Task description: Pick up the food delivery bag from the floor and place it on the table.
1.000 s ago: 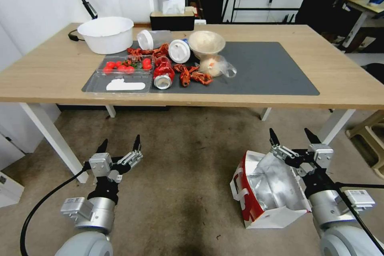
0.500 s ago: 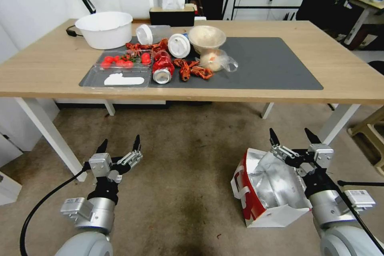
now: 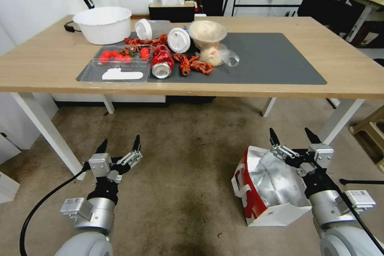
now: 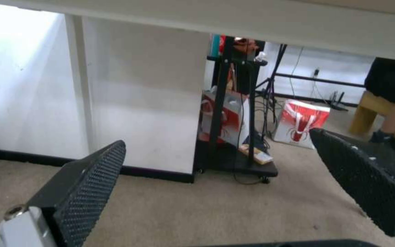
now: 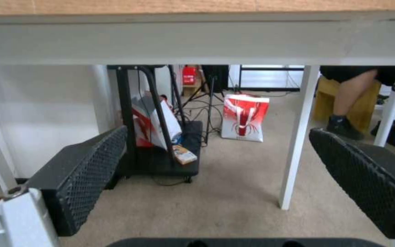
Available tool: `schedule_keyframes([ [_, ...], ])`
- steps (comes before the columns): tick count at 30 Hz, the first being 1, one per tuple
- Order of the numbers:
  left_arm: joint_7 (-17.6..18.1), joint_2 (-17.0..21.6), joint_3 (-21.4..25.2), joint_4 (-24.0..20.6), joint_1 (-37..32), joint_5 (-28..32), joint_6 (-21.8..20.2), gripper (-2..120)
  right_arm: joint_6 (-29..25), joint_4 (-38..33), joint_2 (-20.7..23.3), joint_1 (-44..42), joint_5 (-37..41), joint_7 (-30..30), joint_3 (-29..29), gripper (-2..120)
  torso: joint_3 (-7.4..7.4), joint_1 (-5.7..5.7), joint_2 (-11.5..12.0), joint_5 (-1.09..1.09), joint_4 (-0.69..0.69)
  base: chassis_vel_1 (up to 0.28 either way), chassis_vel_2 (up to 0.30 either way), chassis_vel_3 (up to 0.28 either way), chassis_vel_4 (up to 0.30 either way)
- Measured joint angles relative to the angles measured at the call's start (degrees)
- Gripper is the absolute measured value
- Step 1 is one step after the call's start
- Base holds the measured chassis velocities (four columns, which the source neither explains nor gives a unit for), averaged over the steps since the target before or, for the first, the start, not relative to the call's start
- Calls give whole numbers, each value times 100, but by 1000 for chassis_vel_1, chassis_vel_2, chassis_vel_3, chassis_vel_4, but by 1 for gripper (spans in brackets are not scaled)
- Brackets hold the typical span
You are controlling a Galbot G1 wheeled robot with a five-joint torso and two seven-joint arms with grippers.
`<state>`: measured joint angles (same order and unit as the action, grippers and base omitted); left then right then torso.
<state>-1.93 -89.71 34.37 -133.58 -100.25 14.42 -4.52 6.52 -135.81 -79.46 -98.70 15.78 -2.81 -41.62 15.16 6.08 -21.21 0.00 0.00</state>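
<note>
The food delivery bag (image 3: 272,186) stands tilted on the floor (image 3: 192,156) at my right, its mouth open on crinkly silver foil, with a red side panel and white loop handles. My right gripper (image 3: 291,134) hangs open over the bag's far upper edge with nothing between its fingers; the right wrist view shows that gripper (image 5: 218,132) facing under the table. My left gripper (image 3: 121,141) is open and empty above bare carpet at the left, and in its wrist view it (image 4: 218,139) has wide-spread jaws. The light-wood table (image 3: 48,64) with a dark grey mat (image 3: 272,60) stands ahead.
A white bowl stands at the mat's far left corner; the mat's left half holds a tomato tray (image 3: 120,58), a red can (image 3: 162,66), crayfish and a clear food bag (image 3: 218,56). White table legs (image 3: 44,128) (image 3: 340,120) flank the floor space. A wooden stool (image 3: 372,132) stands right.
The whole head view has shifted: the table sits a little higher and nearer, so the camera moved. Both arms and the bag keep their places relative to each other.
</note>
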Motion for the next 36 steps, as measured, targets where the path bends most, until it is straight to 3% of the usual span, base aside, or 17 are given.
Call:
schedule_keyframes([
  [36, -7, 58, -10, 140, 47, -11, 71, 100, -129, 118, 69, 70, 41, -24, 0, 100, -535, -228, 762, 0, 0, 0, 0, 0, 0],
])
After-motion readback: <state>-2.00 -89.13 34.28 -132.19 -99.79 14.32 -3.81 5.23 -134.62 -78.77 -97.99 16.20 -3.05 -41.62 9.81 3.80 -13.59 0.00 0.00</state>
